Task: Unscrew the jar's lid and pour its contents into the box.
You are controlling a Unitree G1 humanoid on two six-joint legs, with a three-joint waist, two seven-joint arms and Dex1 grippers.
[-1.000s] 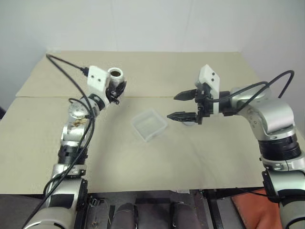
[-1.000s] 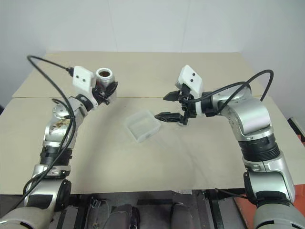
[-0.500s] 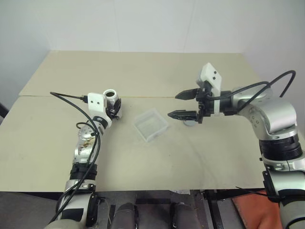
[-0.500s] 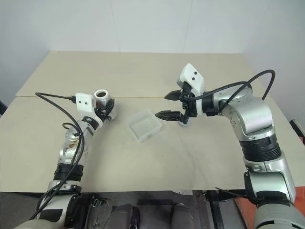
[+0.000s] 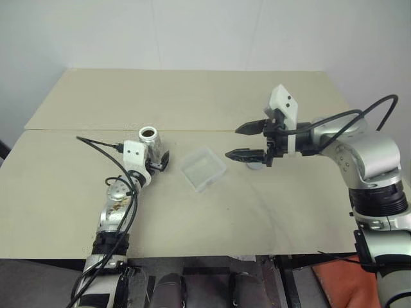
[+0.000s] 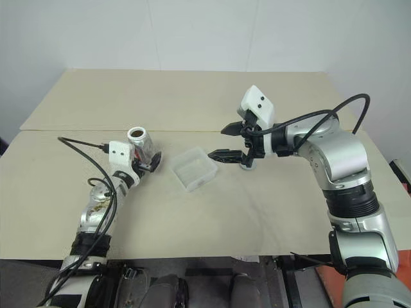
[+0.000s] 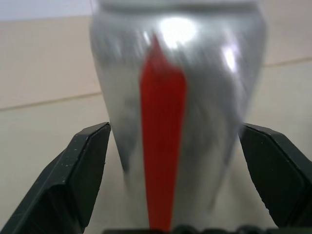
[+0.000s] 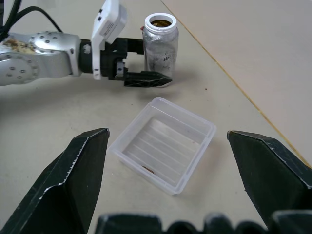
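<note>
The right wrist view looks into the box (image 8: 163, 142), showing ribbed clear plastic and a small brown bit near one wall, which the head views leave unclear. It also shows the jar (image 8: 161, 41) standing upright and uncapped, with dark contents at its mouth. The left wrist view shows the jar's silvery side with a red stripe, sitting between the fingers (image 7: 73, 180) of the left gripper (image 5: 159, 162), with gaps on both sides; that gripper is spread, not pinching. The right gripper (image 5: 244, 141) hangs above the worktop (image 5: 212, 218) with its fingers spread wide and nothing between them. The box lies just beside and below its fingertips, toward the left gripper. The lid (image 6: 247, 165) rests on the worktop under the right gripper. The worktop is beige with a seam across it, and pale walls stand behind.
</note>
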